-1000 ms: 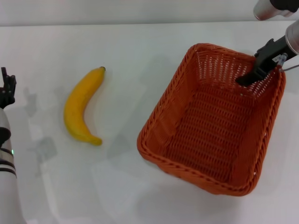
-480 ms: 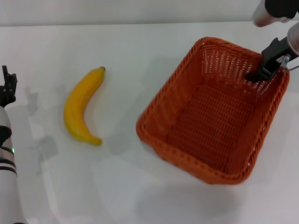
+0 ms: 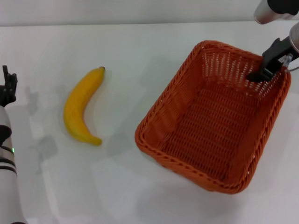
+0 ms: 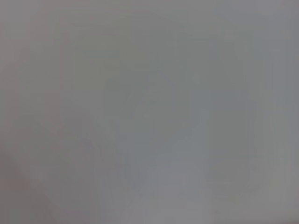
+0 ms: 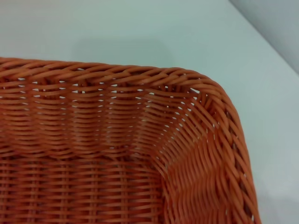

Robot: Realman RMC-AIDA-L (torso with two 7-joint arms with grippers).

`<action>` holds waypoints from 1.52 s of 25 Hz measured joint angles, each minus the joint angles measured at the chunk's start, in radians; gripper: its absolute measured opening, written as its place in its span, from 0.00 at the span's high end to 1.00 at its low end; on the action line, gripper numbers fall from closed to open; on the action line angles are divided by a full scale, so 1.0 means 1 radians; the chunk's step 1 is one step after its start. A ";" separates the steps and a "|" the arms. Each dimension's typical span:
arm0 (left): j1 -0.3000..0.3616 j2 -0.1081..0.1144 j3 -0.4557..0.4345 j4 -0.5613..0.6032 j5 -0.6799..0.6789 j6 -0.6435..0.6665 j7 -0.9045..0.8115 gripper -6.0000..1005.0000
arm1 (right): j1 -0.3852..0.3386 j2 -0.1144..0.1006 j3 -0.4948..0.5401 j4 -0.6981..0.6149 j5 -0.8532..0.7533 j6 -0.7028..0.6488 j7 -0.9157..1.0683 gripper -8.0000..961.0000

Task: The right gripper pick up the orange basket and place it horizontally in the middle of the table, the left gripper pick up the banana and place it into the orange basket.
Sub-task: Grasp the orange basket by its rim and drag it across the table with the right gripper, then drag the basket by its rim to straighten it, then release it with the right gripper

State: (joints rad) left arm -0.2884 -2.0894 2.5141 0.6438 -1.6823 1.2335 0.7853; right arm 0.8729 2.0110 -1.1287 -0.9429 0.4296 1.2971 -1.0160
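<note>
The orange basket [image 3: 210, 135] sits on the right half of the white table [image 3: 140, 46], angled, with nothing inside. My right gripper [image 3: 266, 70] is at its far right corner, closing on the braided rim with one black finger inside the wall. The right wrist view shows only that corner of the basket [image 5: 140, 130] from close up. The yellow banana [image 3: 79, 105] lies on the table at the left, stem end pointing away from me. My left gripper [image 3: 7, 86] hangs at the far left edge, well apart from the banana.
The table's far edge [image 3: 140, 23] runs along the top of the head view. The left wrist view shows only plain pale surface [image 4: 149, 112].
The right gripper has shifted right and slightly away, dragging the basket's far corner with it, so the basket has turned a little. The banana and left arm have not moved.
</note>
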 joint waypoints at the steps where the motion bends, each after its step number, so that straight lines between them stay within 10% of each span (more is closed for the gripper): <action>1: 0.000 0.000 0.000 0.000 0.000 -0.002 0.000 0.12 | 0.001 0.000 -0.001 -0.002 0.000 0.010 0.002 0.62; 24: 0.000 0.002 0.000 -0.001 0.005 -0.021 0.002 0.12 | -0.061 -0.003 -0.059 -0.179 0.041 0.089 0.026 0.69; 38: -0.004 0.003 0.000 -0.001 0.012 -0.030 0.002 0.12 | -0.005 -0.023 0.130 -0.126 0.037 0.225 0.104 0.73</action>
State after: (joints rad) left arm -0.2924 -2.0862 2.5141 0.6427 -1.6703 1.2037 0.7878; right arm 0.8684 1.9876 -0.9990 -1.0690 0.4667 1.5225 -0.9120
